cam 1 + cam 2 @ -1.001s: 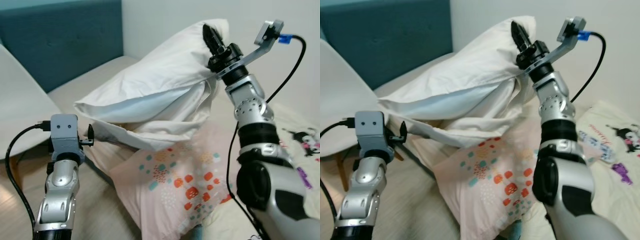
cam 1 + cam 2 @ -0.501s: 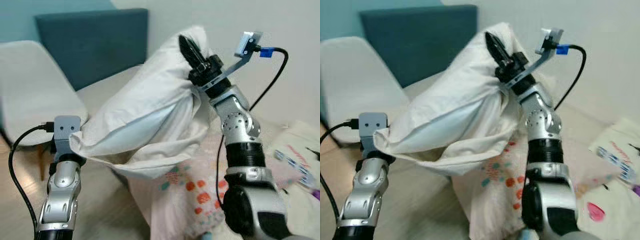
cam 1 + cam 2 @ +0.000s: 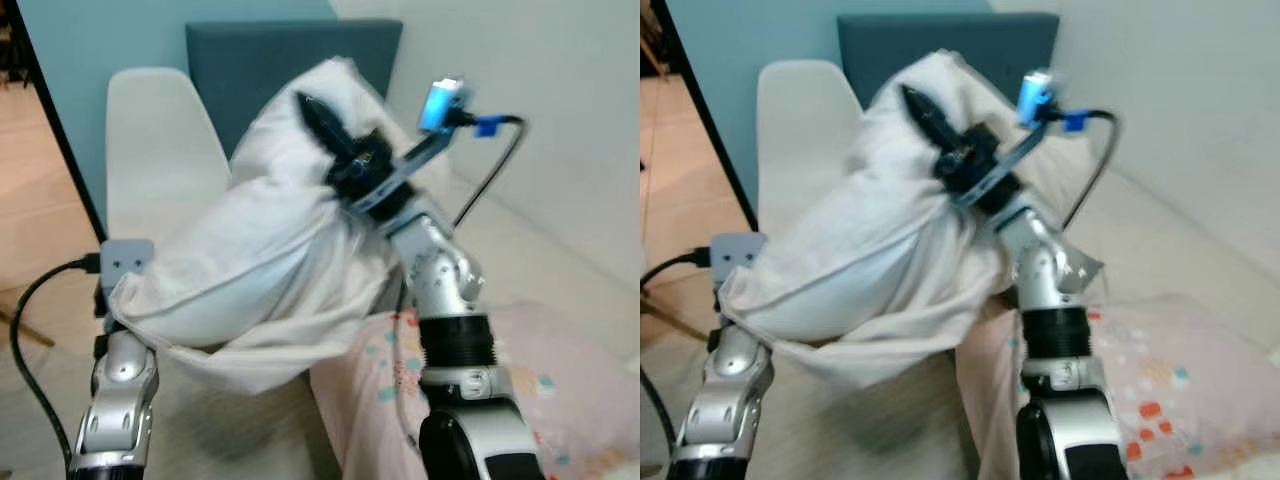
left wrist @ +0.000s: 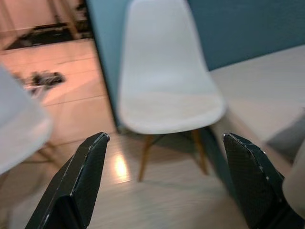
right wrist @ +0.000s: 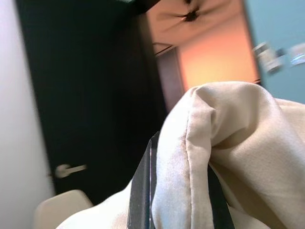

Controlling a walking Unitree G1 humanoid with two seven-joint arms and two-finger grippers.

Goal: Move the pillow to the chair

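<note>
In the left eye view, the white pillow (image 3: 260,250) hangs in the air between the two arms, sagging in loose folds. The right gripper (image 3: 318,112) is raised high at the pillow's upper end, its long black fingers lying against the fabric with the cloth bunched around them. Lower and to the left, the left gripper (image 3: 122,300) meets the pillow's drooping lower corner, but that corner covers its fingers here. Behind the pillow on the left stands the white chair (image 3: 150,140), and beyond it a teal headboard (image 3: 270,50) against the wall. Near the right, under the right arm, lies a pink patterned pillow (image 3: 540,390) on the bed.

The right eye view shows the same scene, somewhat blurred.

In the left wrist view, the left gripper's two black fingers (image 4: 83,176) stand wide apart with nothing gripped between them; a pale edge, probably the pillow (image 4: 298,181), touches the side of one finger. Beyond the gap, the chair (image 4: 167,86) stands on slim wooden legs over the wooden floor (image 4: 86,105), its seat bare.

In the right wrist view, the right gripper's fingers (image 5: 143,191) are clamped on a thick fold of the pillow (image 5: 228,157), with a dark door (image 5: 86,105) behind it.
</note>
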